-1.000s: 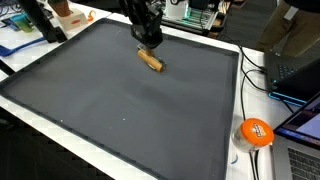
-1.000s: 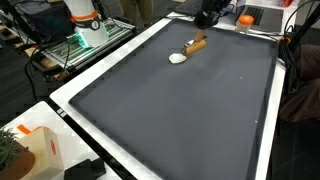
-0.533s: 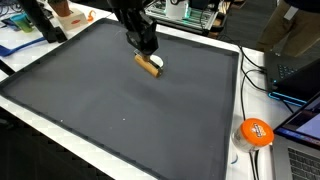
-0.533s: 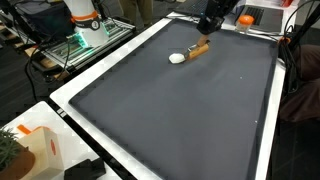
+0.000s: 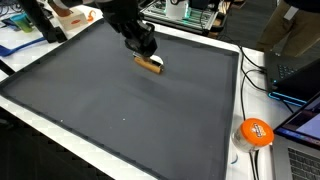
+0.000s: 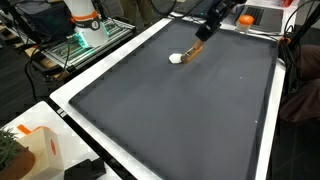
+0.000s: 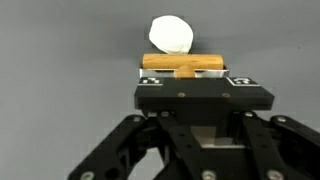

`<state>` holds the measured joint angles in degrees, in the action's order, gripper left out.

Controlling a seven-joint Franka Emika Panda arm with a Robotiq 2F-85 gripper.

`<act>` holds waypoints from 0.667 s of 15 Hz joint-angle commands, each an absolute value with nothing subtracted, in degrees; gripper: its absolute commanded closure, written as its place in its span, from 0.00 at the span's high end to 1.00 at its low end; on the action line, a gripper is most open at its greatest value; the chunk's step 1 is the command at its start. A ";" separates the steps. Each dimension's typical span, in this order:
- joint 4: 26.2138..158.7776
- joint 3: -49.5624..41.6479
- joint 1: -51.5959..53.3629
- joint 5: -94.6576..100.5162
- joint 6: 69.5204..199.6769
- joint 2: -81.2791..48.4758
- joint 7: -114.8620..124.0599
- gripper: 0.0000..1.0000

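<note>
My jaws are pinched tight on the handle of a small wooden roller (image 7: 160, 62). The roller itself is beyond my fingers and it lies crosswise. Only the wrist view shows that grip properly, and it also shows a white round lump (image 7: 171, 34) just past the roller, touching it as far as I can tell. In an exterior view the lump (image 6: 177, 58) sits at the roller's lower end, on the dark mat (image 6: 180, 120) toward its far edge. In an exterior view my arm leaves just a sliver of white showing, but there you get an orange disc (image 5: 254, 132) well off the mat.
</note>
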<state>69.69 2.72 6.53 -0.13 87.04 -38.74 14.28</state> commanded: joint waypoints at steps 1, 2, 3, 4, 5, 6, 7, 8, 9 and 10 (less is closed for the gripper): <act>61.16 2.64 6.12 -1.70 78.42 -43.88 11.86 0.22; 59.32 2.54 6.15 -1.95 76.59 -45.07 12.41 0.22; 57.36 2.46 6.21 -2.22 74.61 -46.32 13.11 0.22; 55.43 2.47 6.18 -2.66 73.16 -47.65 13.55 0.22; 53.71 2.49 6.11 -3.27 72.37 -48.75 14.11 0.22; 52.12 2.45 6.07 -3.86 71.79 -49.81 14.78 0.22; 50.72 2.45 6.01 -4.56 71.94 -50.69 15.52 0.22; 49.37 2.42 5.98 -5.09 72.14 -51.56 16.20 0.22; 48.15 2.40 5.96 -5.56 72.36 -52.33 16.90 0.22; 46.88 2.39 5.95 -5.94 72.30 -53.10 17.35 0.22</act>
<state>53.27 2.60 6.26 -3.38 74.85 -49.62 15.04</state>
